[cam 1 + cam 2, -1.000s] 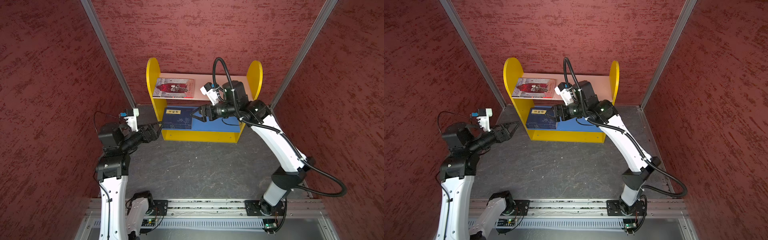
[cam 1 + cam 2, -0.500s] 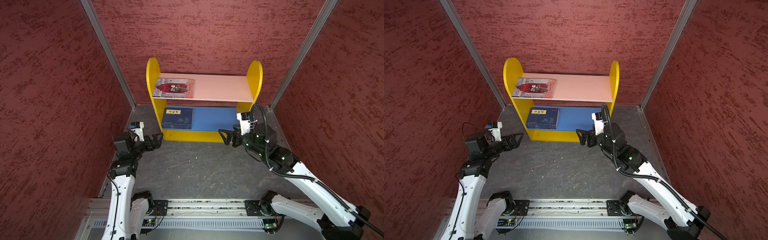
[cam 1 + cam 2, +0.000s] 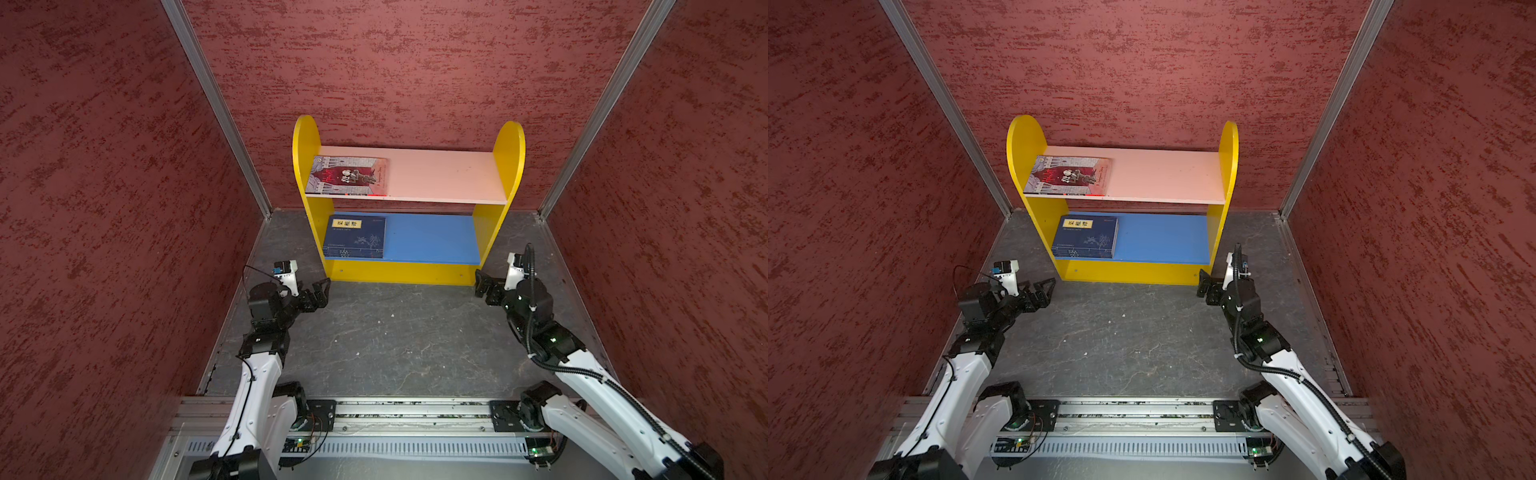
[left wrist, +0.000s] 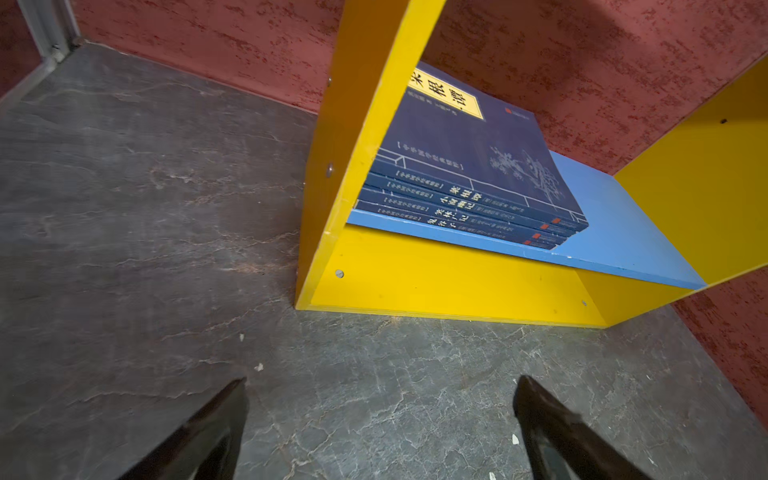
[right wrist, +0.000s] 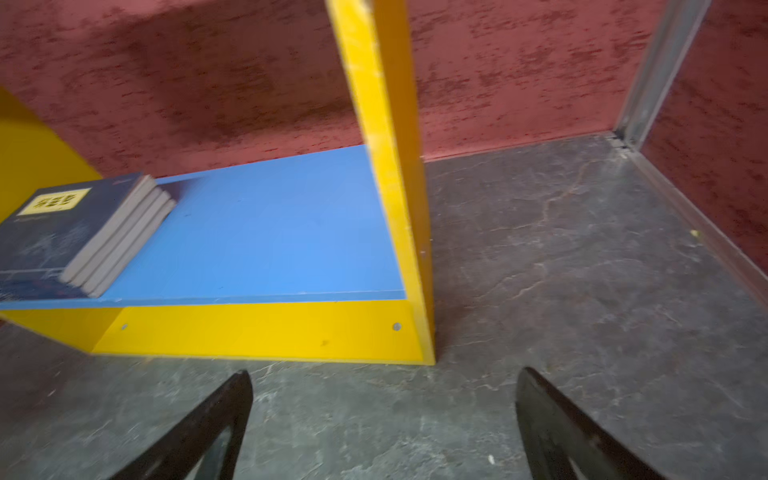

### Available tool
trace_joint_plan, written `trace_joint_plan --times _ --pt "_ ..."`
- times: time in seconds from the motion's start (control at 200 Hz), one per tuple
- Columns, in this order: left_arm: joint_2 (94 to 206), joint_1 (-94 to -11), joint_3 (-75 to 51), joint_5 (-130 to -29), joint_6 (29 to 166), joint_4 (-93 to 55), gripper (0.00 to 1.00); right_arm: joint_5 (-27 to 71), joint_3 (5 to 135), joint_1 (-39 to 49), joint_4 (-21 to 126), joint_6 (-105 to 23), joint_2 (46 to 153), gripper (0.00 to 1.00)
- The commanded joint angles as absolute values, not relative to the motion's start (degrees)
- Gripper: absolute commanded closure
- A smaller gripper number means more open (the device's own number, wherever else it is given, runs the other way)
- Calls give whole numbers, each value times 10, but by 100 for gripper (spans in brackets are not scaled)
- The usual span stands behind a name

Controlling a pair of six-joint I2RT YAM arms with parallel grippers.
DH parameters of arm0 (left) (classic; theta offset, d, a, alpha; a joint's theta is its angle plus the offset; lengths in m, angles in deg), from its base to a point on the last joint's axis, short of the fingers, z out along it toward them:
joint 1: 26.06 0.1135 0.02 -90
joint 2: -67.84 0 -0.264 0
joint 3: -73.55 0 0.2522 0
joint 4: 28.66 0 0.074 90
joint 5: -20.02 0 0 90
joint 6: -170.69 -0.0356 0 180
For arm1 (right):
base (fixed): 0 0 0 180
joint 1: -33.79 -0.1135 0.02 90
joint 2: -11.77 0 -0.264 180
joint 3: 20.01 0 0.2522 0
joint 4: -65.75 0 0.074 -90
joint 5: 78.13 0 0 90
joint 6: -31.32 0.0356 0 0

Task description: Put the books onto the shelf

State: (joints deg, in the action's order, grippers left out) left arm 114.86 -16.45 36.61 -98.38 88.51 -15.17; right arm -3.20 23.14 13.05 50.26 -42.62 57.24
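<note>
Broadly, rough red plastered walls (image 3: 124, 208) close in three sides, joined at the back corners by slanting metal posts (image 3: 216, 104). Between them lies the tabletop (image 3: 395, 340), a dark grey, stone-veined sheet with a few pale specks.

Against the back wall stands the shelf (image 3: 509, 153), made of smooth painted wood. It has yellow round-topped side panels, a yellow base strip with screw heads, a pale pink board (image 3: 440, 174) above and a blue board (image 3: 432, 239) below. A ridged metal rail (image 3: 395, 415) crosses the front and carries both white-and-black arms.

The books are on the shelf. The pink-and-red book (image 3: 348, 176) lies flat at the left end of the pink board, just beside the left panel. Four navy books (image 4: 478, 166) lie flat in a slightly stepped stack at the left end of the blue board. The top cover bears a yellow label with black characters.

The left claw (image 3: 323, 291) is low over the tabletop near the shelf's front left corner, its black pointed fingers spread wide and empty. In the left wrist view, the left panel's edge covers part of the navy stack. The right claw (image 3: 484, 286) sits near the front right corner, equally wide and empty, with the right panel standing just ahead of it.
</note>
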Motion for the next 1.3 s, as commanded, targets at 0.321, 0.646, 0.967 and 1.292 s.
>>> trace_joint_plan --times 0.321,0.646,0.967,1.292 --pt "1298 -169 429 -959 830 -449 1 -19 116 255 767 -465 649 1" --pt "1365 -166 435 -948 858 -527 1 12 87 324 859 -498 675 1" --pt "1447 -141 402 -914 887 -586 1 -13 29 343 1056 -511 790 1" --pt "1501 -133 412 -901 875 -675 1 16 45 355 1126 -533 854 1"
